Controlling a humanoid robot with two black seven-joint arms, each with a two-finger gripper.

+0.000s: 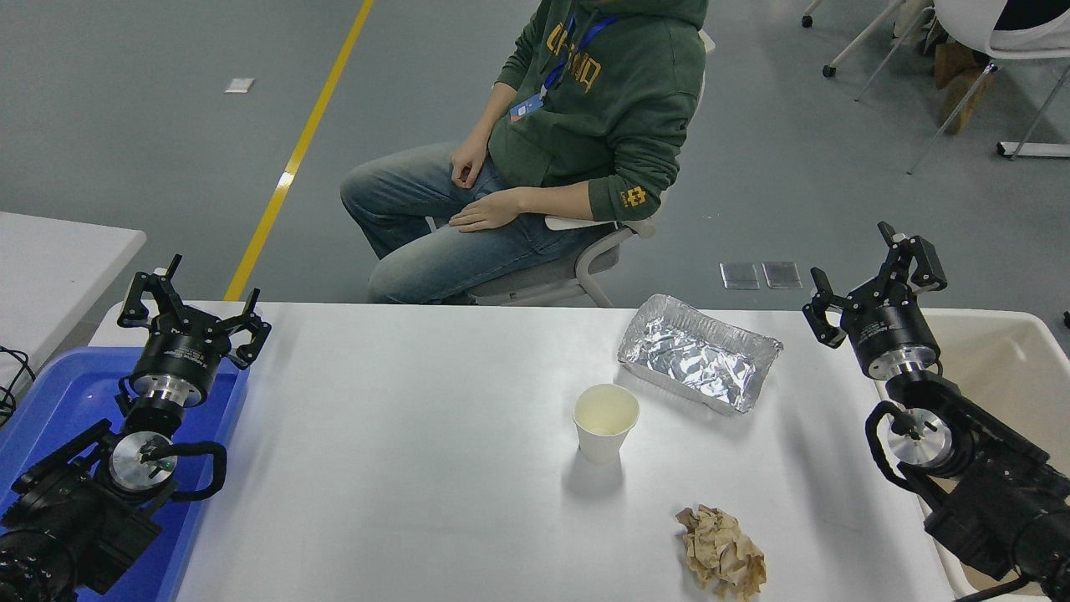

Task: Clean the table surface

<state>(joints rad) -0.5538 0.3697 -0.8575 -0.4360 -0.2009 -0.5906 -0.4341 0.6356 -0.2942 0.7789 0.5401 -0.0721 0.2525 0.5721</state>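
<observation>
Across the middle of the head view lay the table surface [401,468], a plain white matte top reaching from the blue plastic tray [50,401] at the left to a white bin [1003,351] at the right edge. It looked stiff, smooth and fixed, so nothing about it called for a grasp; cleaning it probably meant lifting away the 3 loose things on it.

The paper cup [605,421] stood upright near the center, seemingly empty. It would likely be light and easy to crush or tip, so a gentle pinch across the rim or upper wall seemed best. The foil container [699,354] sat just behind and to the right of the cup, apart from it; thin foil would probably dent and slip, and one raised edge looked like the place to hold. The crumpled brown paper [721,553] lay near the front edge, well apart from the cup, soft and light enough to be pinched anywhere.

The left gripper [194,313] hung over the tray's far end with its fingers spread and nothing held. The right gripper [873,280] hovered over the table's right end beside the bin, likewise spread and empty. Nothing stood between it and the foil container. A person [568,150] sat on a chair [577,267] beyond the far edge, hands on their lap, clear of the table.
</observation>
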